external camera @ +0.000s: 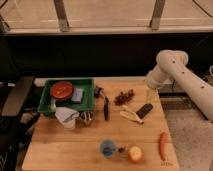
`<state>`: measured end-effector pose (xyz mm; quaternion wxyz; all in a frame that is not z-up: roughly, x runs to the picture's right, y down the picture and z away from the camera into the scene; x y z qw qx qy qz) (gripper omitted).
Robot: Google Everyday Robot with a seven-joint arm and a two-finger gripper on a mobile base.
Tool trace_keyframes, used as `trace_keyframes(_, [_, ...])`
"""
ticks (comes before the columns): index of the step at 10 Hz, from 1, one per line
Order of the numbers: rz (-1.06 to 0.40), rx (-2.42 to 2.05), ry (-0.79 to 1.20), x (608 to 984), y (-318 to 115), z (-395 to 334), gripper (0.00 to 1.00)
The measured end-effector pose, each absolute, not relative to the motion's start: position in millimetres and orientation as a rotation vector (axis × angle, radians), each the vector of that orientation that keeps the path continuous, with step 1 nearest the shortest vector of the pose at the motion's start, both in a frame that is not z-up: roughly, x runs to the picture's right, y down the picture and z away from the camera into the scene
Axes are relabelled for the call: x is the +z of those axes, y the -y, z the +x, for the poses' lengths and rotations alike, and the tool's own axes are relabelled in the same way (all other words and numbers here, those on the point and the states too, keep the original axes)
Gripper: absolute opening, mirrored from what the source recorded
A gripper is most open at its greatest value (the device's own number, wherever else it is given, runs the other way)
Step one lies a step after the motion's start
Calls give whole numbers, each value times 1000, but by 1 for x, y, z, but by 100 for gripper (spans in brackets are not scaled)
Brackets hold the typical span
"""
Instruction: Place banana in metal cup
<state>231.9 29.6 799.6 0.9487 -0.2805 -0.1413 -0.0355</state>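
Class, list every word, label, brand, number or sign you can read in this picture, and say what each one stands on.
None: no readable text shows anywhere.
The green tray, blue cup, banana and robot arm carry no visible lettering.
The gripper, well above the table beside the banana, shows no marking either.
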Motion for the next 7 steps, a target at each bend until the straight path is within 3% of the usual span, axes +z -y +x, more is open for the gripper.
trace_keyframes(7, [-619,11,256,803,-43,221,72])
